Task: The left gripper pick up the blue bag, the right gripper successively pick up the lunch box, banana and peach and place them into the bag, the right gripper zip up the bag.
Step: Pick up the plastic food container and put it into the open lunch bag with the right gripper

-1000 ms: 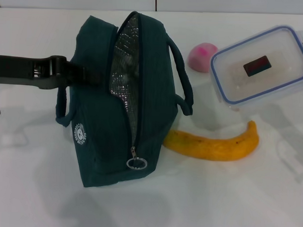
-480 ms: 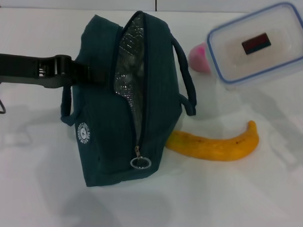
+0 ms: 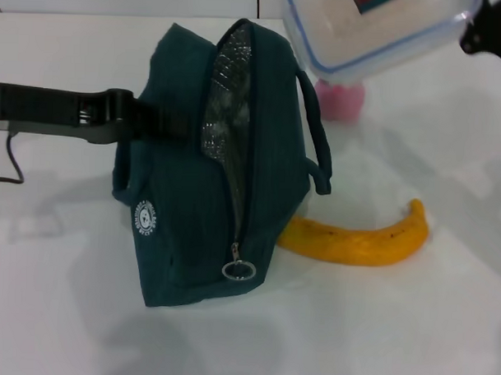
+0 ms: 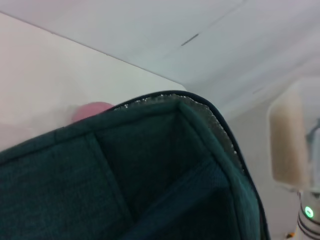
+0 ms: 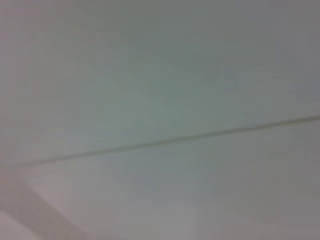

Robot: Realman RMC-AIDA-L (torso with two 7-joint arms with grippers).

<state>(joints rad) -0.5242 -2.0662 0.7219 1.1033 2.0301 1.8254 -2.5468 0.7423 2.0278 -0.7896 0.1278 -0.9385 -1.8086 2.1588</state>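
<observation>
- Head view: blue bag (image 3: 210,170) stands on the white table (image 3: 394,324), left of centre. Its long axis runs near–far; the zipper opening along the top is parted at the far end, showing foil lining. Ring zip pull (image 3: 238,270) hangs at the near end.
- Left gripper (image 3: 146,122) reaches in from the left, clenched on the bag's left side.
- Lunch box (image 3: 371,27) is held in the air at the far right, above the table, tilted, its long axis running left–right; its left end is just beside the bag's far top edge.
- Right gripper (image 3: 490,31) grips the lunch box at its right end.
- Peach (image 3: 340,100) sits on the table under the lunch box, partly hidden by it.
- Banana (image 3: 356,240) lies on the table right of the bag, long axis left–right, right tip curving toward the far side; left end touches the bag.
- Left wrist view: bag fabric fills the lower part of the frame, peach beyond it.
</observation>
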